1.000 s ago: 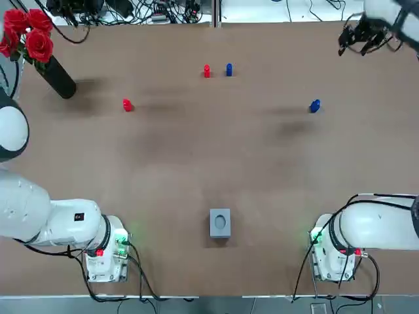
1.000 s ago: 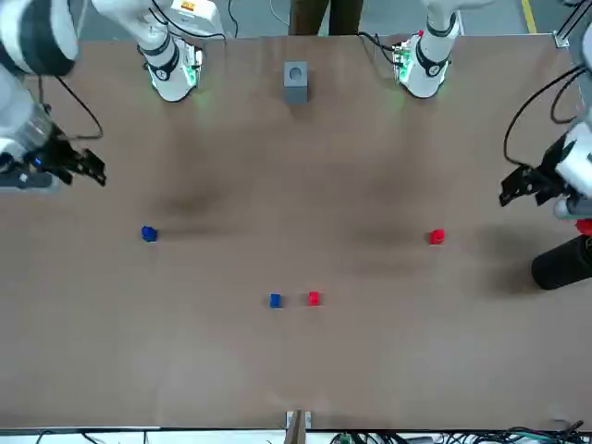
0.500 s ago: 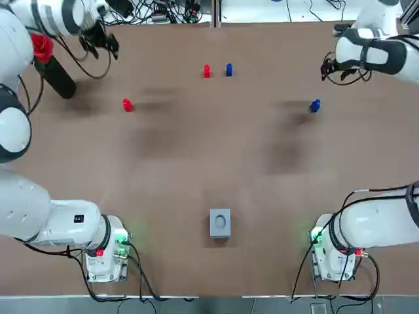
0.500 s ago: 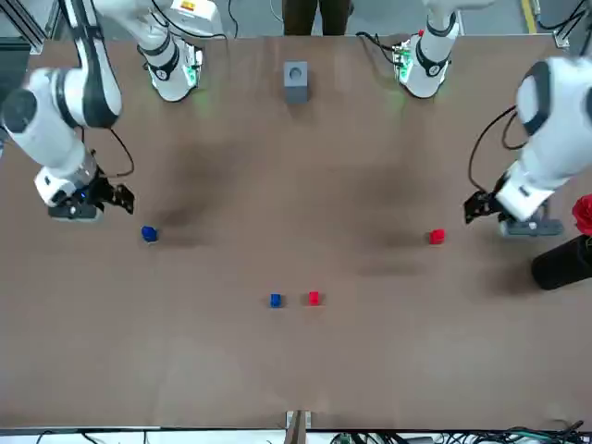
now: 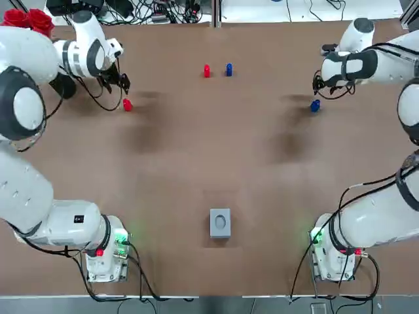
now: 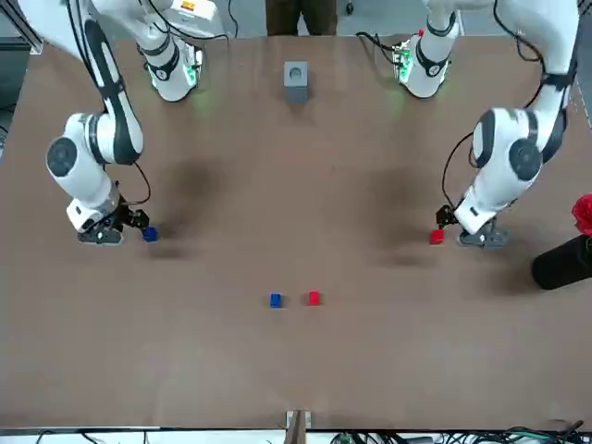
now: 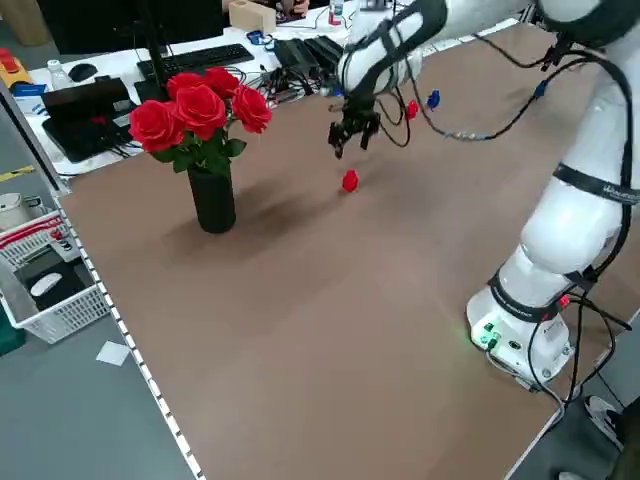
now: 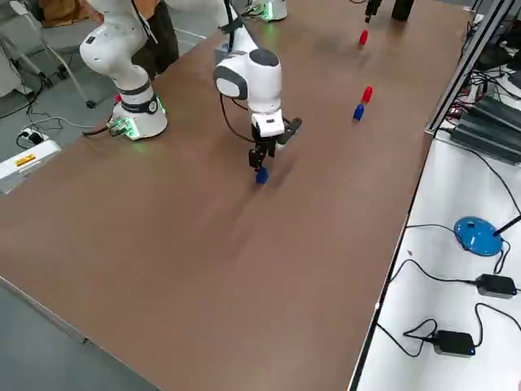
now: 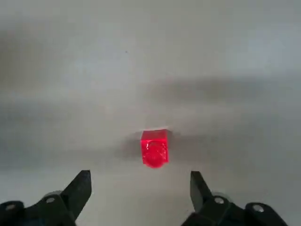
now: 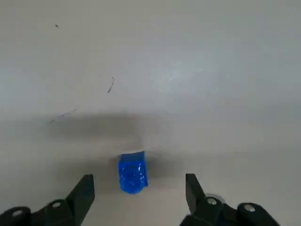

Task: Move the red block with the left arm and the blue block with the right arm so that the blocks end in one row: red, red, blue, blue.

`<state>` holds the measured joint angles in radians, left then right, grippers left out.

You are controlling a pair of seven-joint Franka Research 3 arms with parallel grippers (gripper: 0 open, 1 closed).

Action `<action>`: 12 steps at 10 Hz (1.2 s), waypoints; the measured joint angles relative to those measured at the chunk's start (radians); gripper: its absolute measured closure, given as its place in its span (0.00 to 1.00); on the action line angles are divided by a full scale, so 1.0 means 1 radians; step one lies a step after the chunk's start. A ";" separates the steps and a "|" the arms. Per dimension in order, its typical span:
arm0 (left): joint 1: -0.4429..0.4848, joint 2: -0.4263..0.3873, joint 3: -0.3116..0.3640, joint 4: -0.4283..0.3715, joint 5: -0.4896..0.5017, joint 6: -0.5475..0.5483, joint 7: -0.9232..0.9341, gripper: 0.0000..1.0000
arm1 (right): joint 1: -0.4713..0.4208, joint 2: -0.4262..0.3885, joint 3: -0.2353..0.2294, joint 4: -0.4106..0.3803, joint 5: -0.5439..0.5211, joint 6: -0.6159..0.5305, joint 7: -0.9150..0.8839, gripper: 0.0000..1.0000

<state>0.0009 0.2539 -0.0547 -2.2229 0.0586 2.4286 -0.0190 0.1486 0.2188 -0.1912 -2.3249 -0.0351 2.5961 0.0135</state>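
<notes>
I see both arms have come in — left gripper (image 9: 138,178), spread, just by the red block (image 9: 154,148) at the table's left; right gripper (image 10: 139,180), spread, by the blue block (image 10: 132,172) at its right — both blocks upright.

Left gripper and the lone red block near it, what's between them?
Nothing; the left wrist view shows only bare table between the left gripper and red block.

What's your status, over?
Left gripper open at outer red block. Right gripper open at outer blue block. Neither gripped. Rose vase near left arm.
</notes>
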 joint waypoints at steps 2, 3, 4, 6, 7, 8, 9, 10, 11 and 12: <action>0.005 0.069 0.007 0.023 0.000 0.011 0.000 0.12 | 0.001 0.040 0.004 0.000 0.000 0.043 -0.010 0.17; 0.008 0.079 0.009 0.029 0.000 0.011 0.000 0.28 | 0.001 0.050 0.004 0.001 0.000 0.052 -0.026 0.19; 0.010 0.083 0.009 0.030 0.000 0.011 0.001 0.33 | 0.001 0.054 0.004 0.001 0.000 0.056 -0.035 0.20; 0.010 0.085 0.009 0.033 0.000 0.017 0.001 0.41 | 0.001 0.059 0.004 -0.018 0.000 0.095 -0.043 0.23; 0.010 0.091 0.009 0.035 0.000 0.025 0.001 0.41 | 0.001 0.066 0.005 -0.036 0.000 0.123 -0.044 0.24; 0.010 0.098 0.009 0.038 0.000 0.036 0.001 0.41 | 0.001 0.072 0.006 -0.045 0.000 0.136 -0.044 0.26; 0.010 0.107 0.009 0.041 0.000 0.044 0.001 0.42 | 0.000 0.077 0.006 -0.048 0.000 0.139 -0.044 0.26; 0.010 0.114 0.009 0.044 0.000 0.046 0.001 0.44 | 0.000 0.077 0.006 -0.050 0.000 0.139 -0.044 0.28; 0.010 0.117 0.009 0.046 0.000 0.047 0.000 0.50 | 0.000 0.077 0.006 -0.053 0.000 0.139 -0.044 0.30; 0.009 0.117 0.008 0.051 0.000 0.047 0.000 0.68 | 0.000 0.077 0.006 -0.053 0.000 0.139 -0.044 0.32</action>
<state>0.0104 0.3706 -0.0468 -2.1723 0.0588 2.4753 -0.0187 0.1482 0.2959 -0.1851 -2.3782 -0.0351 2.7350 -0.0305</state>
